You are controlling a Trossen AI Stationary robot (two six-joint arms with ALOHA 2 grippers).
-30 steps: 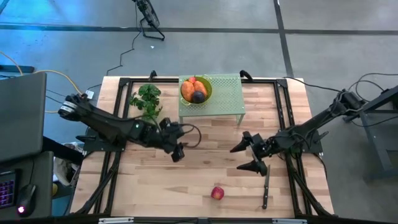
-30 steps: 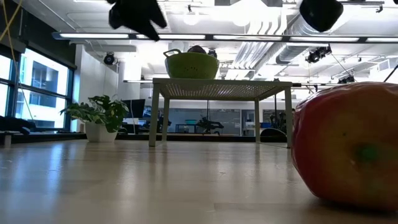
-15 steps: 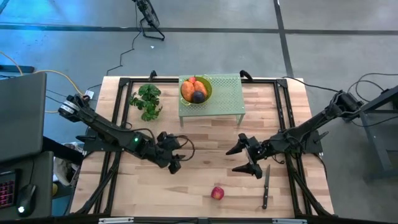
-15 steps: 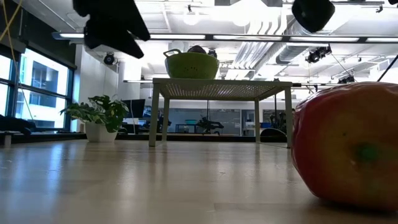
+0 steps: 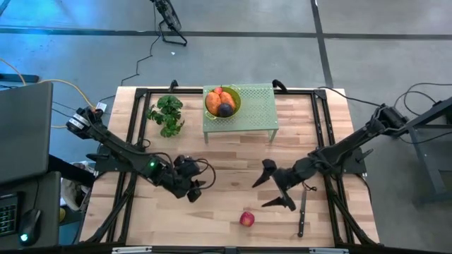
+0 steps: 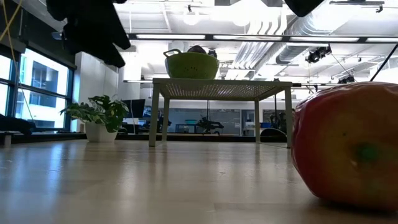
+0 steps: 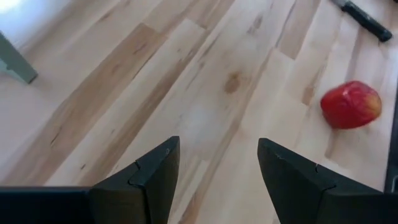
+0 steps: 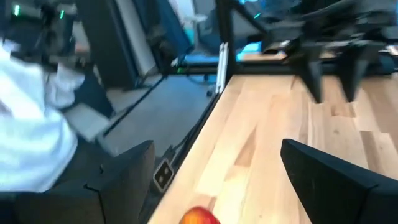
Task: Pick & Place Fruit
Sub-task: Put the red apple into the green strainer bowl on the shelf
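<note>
A red apple (image 5: 246, 219) lies on the wooden table near its front edge; it fills the right of the low view (image 6: 348, 149) and shows in both wrist views (image 7: 350, 104) (image 8: 198, 216). Orange fruit and a dark purple one (image 5: 222, 103) sit in a green bowl (image 5: 234, 96) on a small green stand (image 5: 256, 107). My left gripper (image 5: 196, 190) is open and empty, left of the apple. My right gripper (image 5: 274, 189) is open wide and empty, above the table just right and far of the apple.
A black-handled knife (image 5: 301, 210) lies on the table to the right of the apple. A leafy green plant (image 5: 166, 113) stands at the far left. The stand's legs (image 6: 258, 121) rise at the table's far middle. Black frame rails run along the table's sides.
My left gripper has gone toward the table's near edge and a little left. My right gripper has gone toward the near edge and left, closer to the apple, staying open wide. The apple has not moved.
</note>
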